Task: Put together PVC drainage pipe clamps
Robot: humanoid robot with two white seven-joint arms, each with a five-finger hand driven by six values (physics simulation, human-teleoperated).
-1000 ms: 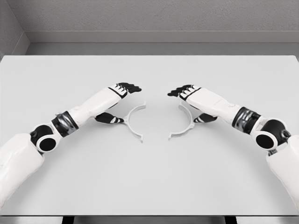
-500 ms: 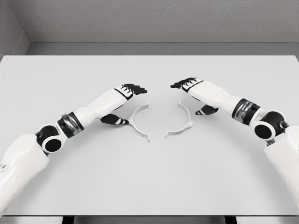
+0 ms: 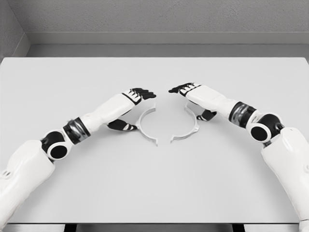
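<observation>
Both clamp halves closer than second ago, gap narrower. Left hand (image 3: 136,99) cupped behind left half-clamp (image 3: 146,126), fingers extended, thumb low by arc, pushing not gripping. Right hand (image 3: 189,94) likewise behind right half-clamp (image 3: 189,126). Halves mid-table (image 3: 154,183), apart, open sides facing. Advice: push evenly, keep end tabs aligned, slow near contact.

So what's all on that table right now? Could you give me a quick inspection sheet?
Surface: pale grey table, flat.
Job's things: two white half-ring clamp pieces, left half and right half, open sides facing, not joined, a gap between them.
Clutter: nothing seen.
Grippers: left hand at the left half, right hand at the right half; grip cannot be told.
Cables: nothing seen.
Surroundings: grey wall behind.
</observation>
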